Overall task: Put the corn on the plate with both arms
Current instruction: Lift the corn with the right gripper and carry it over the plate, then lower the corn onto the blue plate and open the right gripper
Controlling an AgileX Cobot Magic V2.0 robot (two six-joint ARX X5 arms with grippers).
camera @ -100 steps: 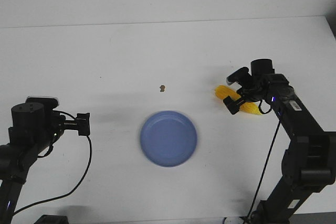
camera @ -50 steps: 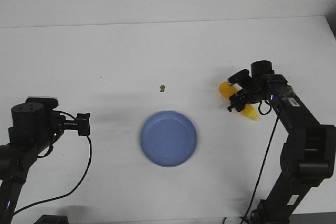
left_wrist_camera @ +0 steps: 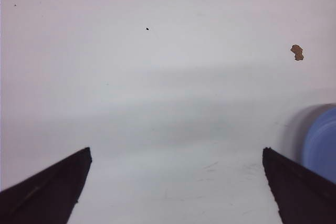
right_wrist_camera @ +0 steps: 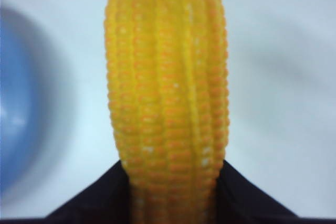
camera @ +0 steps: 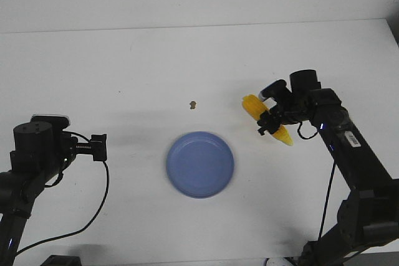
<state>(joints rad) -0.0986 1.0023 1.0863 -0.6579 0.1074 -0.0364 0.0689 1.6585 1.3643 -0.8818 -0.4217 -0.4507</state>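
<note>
Desk (camera: pixel 187 54) comes first: a plain white surface carrying everything you need. Both arms stand on it, the left one (camera: pixel 37 154) parked at the near left edge, the right one (camera: pixel 349 154) reaching in from the right. You can read that split as a division of labour, with the right arm doing the carrying while the left waits clear of the path.

Next in size is the plate (camera: pixel 200 164), blue and round, lying flat near the middle and nearer to you than the corn. Nothing rests on it, so the placing is not yet done.

The corn (camera: pixel 267 119) sits to the right of the plate, apart from it, clamped in your right hand (camera: pixel 269 116). The right wrist view shows the cob (right_wrist_camera: pixel 168 93) running out lengthwise between the two dark fingers (right_wrist_camera: pixel 89 198), which press against its sides, so the grip looks firm across the cob's width. In the front view the cob slants, its pointed tip toward you; it appears lifted off the desk, though that is a judgement. The plate's blue edge (right_wrist_camera: pixel 21 103) shows beside the cob.

Your left hand (left_wrist_camera: pixel 176 187) holds nothing, its fingers (left_wrist_camera: pixel 47 192) spread wide over bare desk.

Smallest is a brown crumb (camera: pixel 194 104) beyond the plate, off the likely route.
</note>
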